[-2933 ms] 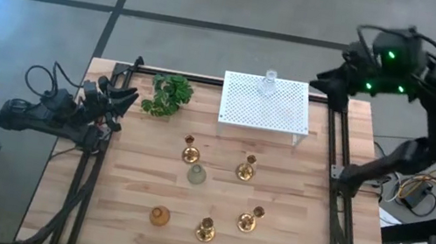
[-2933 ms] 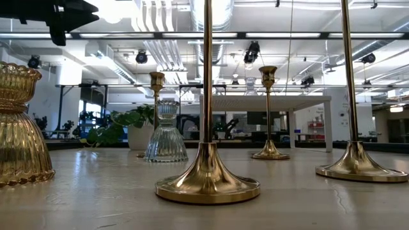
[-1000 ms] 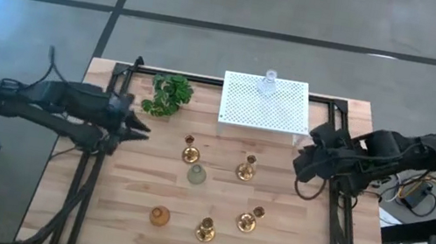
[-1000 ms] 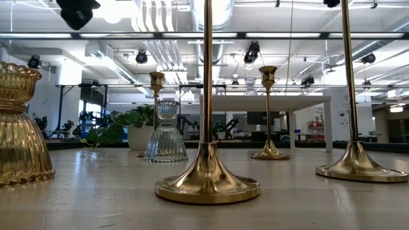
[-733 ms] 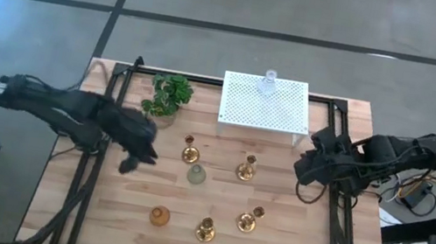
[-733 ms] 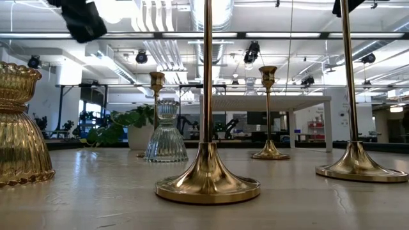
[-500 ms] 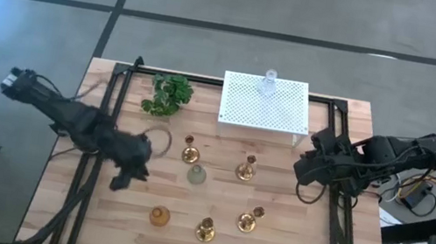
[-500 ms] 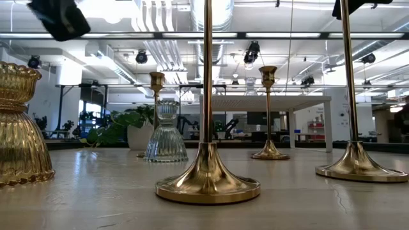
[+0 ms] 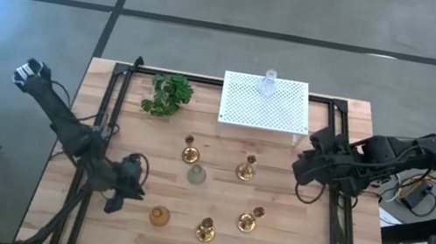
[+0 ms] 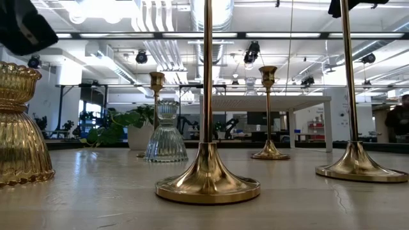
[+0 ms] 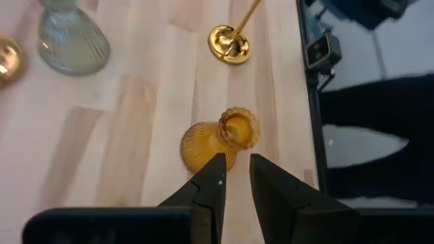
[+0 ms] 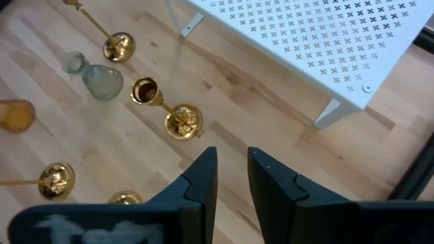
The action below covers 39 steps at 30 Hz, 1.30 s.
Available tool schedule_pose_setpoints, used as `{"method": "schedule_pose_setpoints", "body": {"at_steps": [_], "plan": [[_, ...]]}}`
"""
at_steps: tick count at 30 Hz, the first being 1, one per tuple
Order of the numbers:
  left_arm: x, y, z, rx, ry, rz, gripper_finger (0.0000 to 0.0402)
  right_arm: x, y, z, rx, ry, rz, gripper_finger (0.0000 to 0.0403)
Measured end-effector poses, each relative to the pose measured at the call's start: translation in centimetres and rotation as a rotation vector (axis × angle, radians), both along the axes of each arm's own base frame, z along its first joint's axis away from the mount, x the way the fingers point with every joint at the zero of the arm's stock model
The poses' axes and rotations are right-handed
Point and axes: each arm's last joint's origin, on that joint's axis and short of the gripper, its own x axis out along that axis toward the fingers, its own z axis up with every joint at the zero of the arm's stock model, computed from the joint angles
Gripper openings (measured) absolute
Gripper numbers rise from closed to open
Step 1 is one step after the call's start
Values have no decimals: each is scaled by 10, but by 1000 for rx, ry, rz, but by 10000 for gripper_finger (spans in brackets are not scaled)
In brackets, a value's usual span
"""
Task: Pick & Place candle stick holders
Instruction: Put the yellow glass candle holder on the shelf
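Several gold candlesticks (image 9: pixel 245 169) stand on their round bases mid-table, with a pale green glass holder (image 9: pixel 196 173) among them. An amber glass holder (image 9: pixel 159 215) stands near the front edge. A clear glass one (image 9: pixel 269 81) sits on the white stand (image 9: pixel 281 115). My left gripper (image 9: pixel 134 190) hovers just left of the amber holder (image 11: pixel 215 139), slanting down at it, fingers a narrow gap apart (image 11: pixel 236 177) with nothing between. My right gripper (image 9: pixel 303 167) hangs above the table's right edge, fingers slightly apart (image 12: pixel 232 168), holding nothing.
A leafy green plant (image 9: pixel 169 94) stands at the far left, beside the white perforated stand. Black frame rails run along the table's left edge (image 9: pixel 90 172) and right edge (image 9: pixel 334 221). Bare wood lies between the candlesticks and the right rail.
My left arm has swung from beside the plant toward the table's near edge and come down, turning its wrist, so that its gripper now points at the amber holder. No holder has moved.
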Motion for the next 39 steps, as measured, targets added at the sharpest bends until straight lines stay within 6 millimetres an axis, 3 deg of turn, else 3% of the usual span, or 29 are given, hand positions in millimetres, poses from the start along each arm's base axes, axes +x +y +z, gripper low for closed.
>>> {"method": "schedule_pose_setpoints", "body": {"at_steps": [10, 20, 29, 39], "plan": [[12, -9, -12, -62, 13, -28, 111, 2, 1, 1, 6, -23, 4, 66], [37, 1, -20, -68, 102, -45, 152, 3, 1, 1, 0, -27, 20, 70], [50, 6, -29, -92, 144, -88, 156, 3, 1, 1, -1, -25, 21, 80], [63, 3, -39, -116, 151, -127, 156, 3, 1, 1, -5, -23, 25, 64]]}}
